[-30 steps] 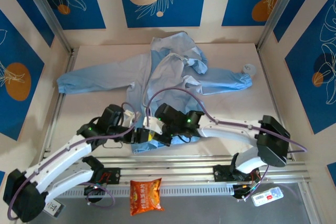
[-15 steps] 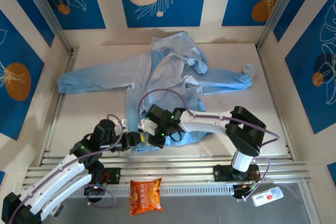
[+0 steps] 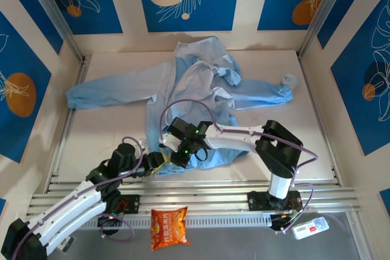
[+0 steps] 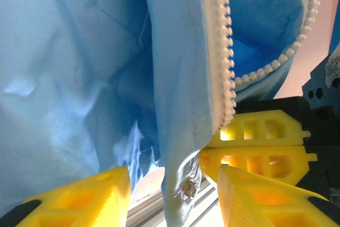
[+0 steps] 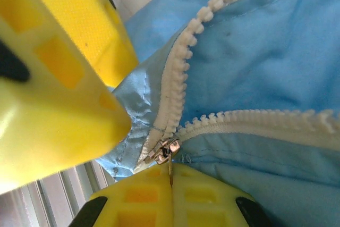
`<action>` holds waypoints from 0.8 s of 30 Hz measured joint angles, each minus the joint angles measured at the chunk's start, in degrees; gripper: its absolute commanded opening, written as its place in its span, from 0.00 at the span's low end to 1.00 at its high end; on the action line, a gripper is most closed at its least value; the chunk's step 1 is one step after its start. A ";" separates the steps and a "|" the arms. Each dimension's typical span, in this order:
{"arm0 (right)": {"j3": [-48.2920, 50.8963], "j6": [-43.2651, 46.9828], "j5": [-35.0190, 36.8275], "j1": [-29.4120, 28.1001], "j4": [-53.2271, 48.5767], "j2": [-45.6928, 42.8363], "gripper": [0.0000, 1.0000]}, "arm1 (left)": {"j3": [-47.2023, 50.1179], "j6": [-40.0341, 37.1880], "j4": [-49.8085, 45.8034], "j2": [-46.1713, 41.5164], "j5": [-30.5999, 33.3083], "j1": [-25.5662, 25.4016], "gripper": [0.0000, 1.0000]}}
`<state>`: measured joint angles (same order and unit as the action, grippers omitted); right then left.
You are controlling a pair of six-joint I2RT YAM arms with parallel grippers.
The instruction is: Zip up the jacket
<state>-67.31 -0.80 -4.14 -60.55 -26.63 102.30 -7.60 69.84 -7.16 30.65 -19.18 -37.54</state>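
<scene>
Jacket (image 3: 201,89): flat on table (image 3: 109,132), hem at near edge, zipper (image 5: 178,73) running toward far edge; right gripper (image 3: 169,155) clenched on pull (image 5: 167,152) at hem, left gripper (image 3: 153,162) released, straddling hem just beside.

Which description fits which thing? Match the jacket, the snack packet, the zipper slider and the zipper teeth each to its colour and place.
Things:
1. jacket
2. snack packet
3. zipper slider
4. zipper teeth

Descriptions:
A. orange, lying at the near edge between the arm bases
B. silvery metal, at the bottom end of the zipper
C. light blue, spread out on the table
D. whitish, in two rows that part from the slider

Right pairs: 1-C, 2-A, 3-B, 4-D
</scene>
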 measured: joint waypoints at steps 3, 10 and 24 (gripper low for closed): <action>-0.85 -0.44 -0.55 0.46 0.00 0.48 0.00 | 1.07 1.22 3.13 0.81 0.48 -0.26 0.44; -2.25 -1.33 -2.10 1.51 0.04 1.90 0.00 | 1.97 3.50 7.65 3.48 1.81 -0.52 0.30; -6.64 -1.07 -1.62 1.33 -4.74 0.83 0.00 | -9.22 -3.76 -5.57 4.74 -0.72 1.29 0.00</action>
<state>-73.95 -1.87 -5.76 -59.22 -31.38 103.13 -16.82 66.08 -12.73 35.40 -19.90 -36.25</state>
